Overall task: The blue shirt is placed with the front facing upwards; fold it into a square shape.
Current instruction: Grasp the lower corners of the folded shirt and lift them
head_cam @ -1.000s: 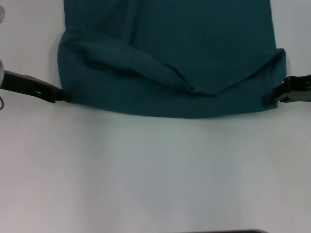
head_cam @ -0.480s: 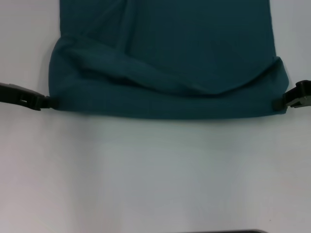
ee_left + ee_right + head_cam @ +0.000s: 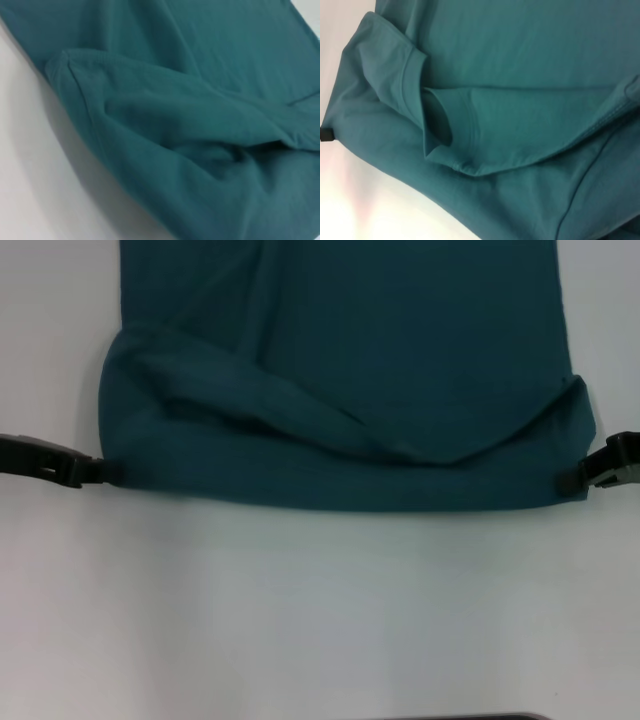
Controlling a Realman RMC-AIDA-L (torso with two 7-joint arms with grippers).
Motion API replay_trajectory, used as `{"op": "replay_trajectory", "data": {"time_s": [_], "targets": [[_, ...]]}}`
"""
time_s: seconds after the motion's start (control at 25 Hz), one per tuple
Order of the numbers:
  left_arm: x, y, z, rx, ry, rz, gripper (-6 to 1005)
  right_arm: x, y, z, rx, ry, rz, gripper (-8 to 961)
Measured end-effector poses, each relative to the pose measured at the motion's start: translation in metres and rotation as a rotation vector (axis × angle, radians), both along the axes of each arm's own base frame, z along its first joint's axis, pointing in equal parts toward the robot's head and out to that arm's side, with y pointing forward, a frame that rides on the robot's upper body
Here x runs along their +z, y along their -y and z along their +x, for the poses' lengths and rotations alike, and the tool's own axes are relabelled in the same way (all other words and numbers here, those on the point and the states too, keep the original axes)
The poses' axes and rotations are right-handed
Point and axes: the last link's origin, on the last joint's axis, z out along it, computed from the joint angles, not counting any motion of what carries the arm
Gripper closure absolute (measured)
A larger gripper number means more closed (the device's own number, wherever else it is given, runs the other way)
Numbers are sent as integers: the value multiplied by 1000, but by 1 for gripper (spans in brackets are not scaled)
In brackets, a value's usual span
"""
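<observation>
Item: blue shirt [image 3: 340, 350], dark teal cotton, laid flat on a white bench [image 3: 320, 610] and running off the far edge of the head view, its near portion turned back on itself into a broad fold with a hemmed edge sagging across the middle. Left claw [image 3: 100, 471], low at the fold's left corner, clenched on the blue shirt; right claw [image 3: 568, 480], low at the fold's right corner, likewise clenched on the cloth. Both wrist views are filled with stitched hems and creased layers over bare white surface.

Bare table [image 3: 320, 620] before the blue shirt [image 3: 340, 360]
</observation>
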Motion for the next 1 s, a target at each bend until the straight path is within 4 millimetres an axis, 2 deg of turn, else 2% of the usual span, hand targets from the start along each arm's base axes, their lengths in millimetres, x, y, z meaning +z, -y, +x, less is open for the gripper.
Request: {"op": "replay_trajectory", "data": {"time_s": [0.24,0.4,1.0], "targets": [[8,11,-4,21,29,-3,992,1,5,3,3,5,-18,915],[12,26,-7,43,84,-6,992,1,7,3,12,11,-37,915],[5,61,-12,74,182,-79,993,-4,16,0,30,-21,-95,915]]}}
